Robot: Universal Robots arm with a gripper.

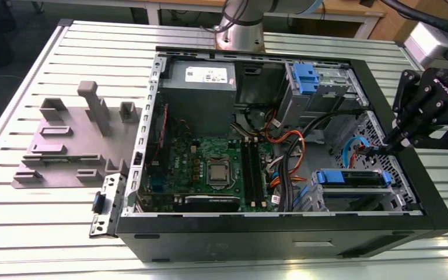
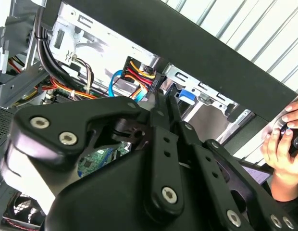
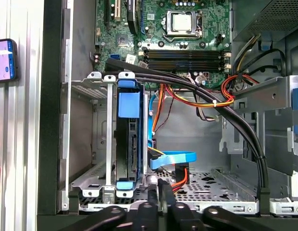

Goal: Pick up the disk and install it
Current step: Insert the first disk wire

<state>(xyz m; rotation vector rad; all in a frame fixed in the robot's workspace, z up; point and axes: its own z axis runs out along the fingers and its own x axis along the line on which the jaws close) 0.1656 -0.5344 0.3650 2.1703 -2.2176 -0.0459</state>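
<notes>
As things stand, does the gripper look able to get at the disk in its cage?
Probably yes. The case side is open, the disk stands in its cage with its blue edge exposed, and the gripper hangs just beside it; only the blue cable and a red one with its plug lie close by.

The black claw (image 1: 378, 148) hangs straight down, pinched closed and empty.

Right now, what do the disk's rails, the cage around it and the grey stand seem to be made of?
The disk has rails that look like blue plastic, evenly coloured and slightly glossy. The cage is bare sheet metal, dull silver with punched holes. The stand is probably plastic: uniform matte grey.
</notes>
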